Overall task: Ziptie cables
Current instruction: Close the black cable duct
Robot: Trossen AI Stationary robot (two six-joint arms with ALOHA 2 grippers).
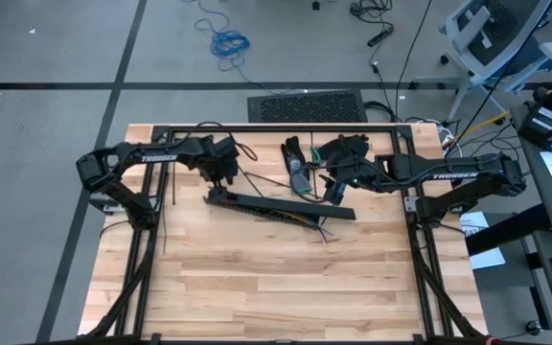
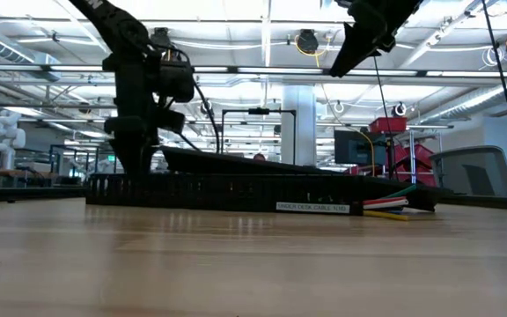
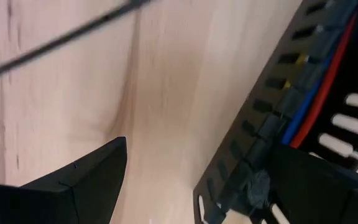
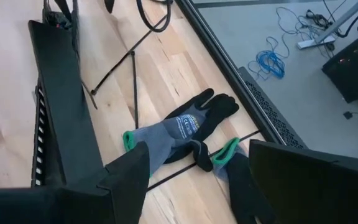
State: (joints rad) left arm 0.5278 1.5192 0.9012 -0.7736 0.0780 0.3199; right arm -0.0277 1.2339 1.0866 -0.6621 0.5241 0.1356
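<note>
Coloured cables [image 3: 319,93] lie in slotted rail [image 1: 276,206]; both end effectors open, empty.

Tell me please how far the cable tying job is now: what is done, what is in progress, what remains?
Done: the cables lie inside the black slotted rail, coloured ends sticking out at one end. In hand: the left pincer, open, is down at the rail's other end; the right pincer, above the gloves, holds nothing visible. Left: no tie is visibly around the cables; loose zipties lie on the table.
</note>
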